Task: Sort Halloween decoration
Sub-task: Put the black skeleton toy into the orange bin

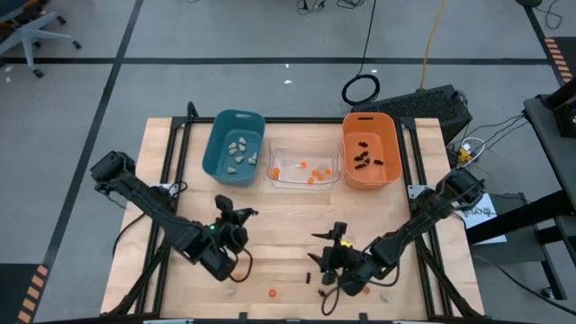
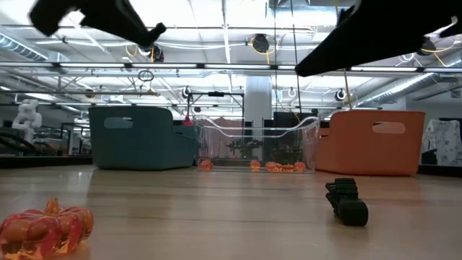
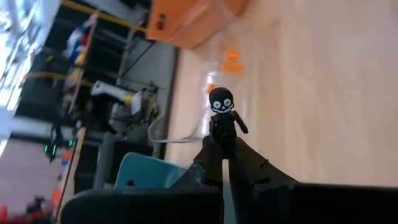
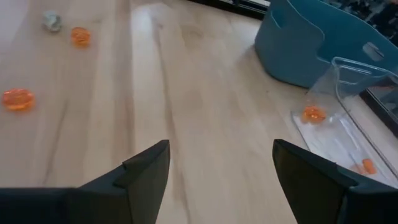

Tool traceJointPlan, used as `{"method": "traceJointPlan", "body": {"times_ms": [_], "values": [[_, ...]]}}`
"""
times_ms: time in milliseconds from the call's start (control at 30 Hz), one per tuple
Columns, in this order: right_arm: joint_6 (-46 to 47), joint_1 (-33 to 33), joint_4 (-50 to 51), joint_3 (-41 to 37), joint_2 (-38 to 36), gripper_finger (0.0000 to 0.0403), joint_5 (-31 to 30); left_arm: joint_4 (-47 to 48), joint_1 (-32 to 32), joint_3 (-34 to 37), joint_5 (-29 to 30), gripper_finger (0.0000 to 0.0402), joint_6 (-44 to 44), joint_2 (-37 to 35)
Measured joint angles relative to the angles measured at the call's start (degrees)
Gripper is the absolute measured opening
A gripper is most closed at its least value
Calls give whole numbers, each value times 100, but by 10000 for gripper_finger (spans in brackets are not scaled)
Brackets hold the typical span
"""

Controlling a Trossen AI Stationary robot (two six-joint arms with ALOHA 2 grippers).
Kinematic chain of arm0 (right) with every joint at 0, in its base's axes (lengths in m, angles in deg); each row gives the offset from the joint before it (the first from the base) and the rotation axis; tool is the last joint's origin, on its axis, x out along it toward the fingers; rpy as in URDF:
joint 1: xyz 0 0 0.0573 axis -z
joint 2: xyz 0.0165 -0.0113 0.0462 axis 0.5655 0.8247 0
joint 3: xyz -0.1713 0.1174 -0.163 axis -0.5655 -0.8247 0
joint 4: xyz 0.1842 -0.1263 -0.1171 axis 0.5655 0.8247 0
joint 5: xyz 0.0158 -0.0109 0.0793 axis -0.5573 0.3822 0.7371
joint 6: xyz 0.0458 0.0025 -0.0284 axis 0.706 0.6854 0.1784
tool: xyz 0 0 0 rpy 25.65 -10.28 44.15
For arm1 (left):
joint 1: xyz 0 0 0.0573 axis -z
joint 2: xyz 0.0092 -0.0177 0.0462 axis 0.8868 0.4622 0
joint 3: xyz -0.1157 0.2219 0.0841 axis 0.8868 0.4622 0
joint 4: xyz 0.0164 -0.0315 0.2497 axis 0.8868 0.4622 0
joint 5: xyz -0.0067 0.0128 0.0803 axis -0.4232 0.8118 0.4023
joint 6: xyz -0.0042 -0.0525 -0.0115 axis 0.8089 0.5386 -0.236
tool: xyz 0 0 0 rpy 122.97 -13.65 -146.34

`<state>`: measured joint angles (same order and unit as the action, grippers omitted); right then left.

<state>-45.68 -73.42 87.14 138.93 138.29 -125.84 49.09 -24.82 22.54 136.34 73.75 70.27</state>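
Black trinkets are the risk just now. From the high view, the left gripper (image 1: 236,219) sits over the middle of the bench's left half, well short of the teal bin (image 1: 233,147), clear bin (image 1: 304,167) and orange bin (image 1: 370,149) lined along the far edge; the right gripper (image 1: 330,255) waits near the front edge, close to an orange pumpkin trinket (image 1: 272,292) and a dark trinket (image 1: 307,278) lying loose there. In the low view that pumpkin (image 2: 45,226) and a black piece (image 2: 347,201) rest on the bare wood, with both arms overhead. The left wrist view shows that gripper's fingers (image 3: 214,155) pinched tight on the lower body of a tiny black skeleton figure (image 3: 222,113), head standing clear above the tips. Such a slim hold could let it twist or slip out on the way, and black pieces seem to belong in the orange bin, the farthest one, so an early release would drop it among the wrong kind. The right wrist view shows its fingers (image 4: 142,169) spread wide and holding nothing; two orange trinkets (image 4: 79,36) and a pale lump (image 4: 52,22) lie on the wood ahead, which a careless sweep could scatter.
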Motion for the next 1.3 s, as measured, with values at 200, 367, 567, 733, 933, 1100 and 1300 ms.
{"method": "traceJointPlan", "body": {"times_ms": [200,367,567,733,933,1100,1300], "values": [[-121,281,-47,1,0,267,126,-91,-266,0,129,1,657,0],[-628,452,-387,2,0,267,178,-98,-437,0,128,1,1158,0],[-1677,666,-799,0,0,267,709,-307,-507,0,125,1,1187,0],[-2153,866,-928,0,0,267,981,-421,-505,0,39,1,1189,0],[-2536,1135,-1242,2,0,267,1116,-452,-505,0,-132,1,1080,0],[-3032,1351,-1925,2,0,267,1227,-1010,-505,0,-606,1,-82,0],[-3662,1569,-2880,2,0,267,1228,-2268,-505,0,-1137,1,-2165,0]]}}
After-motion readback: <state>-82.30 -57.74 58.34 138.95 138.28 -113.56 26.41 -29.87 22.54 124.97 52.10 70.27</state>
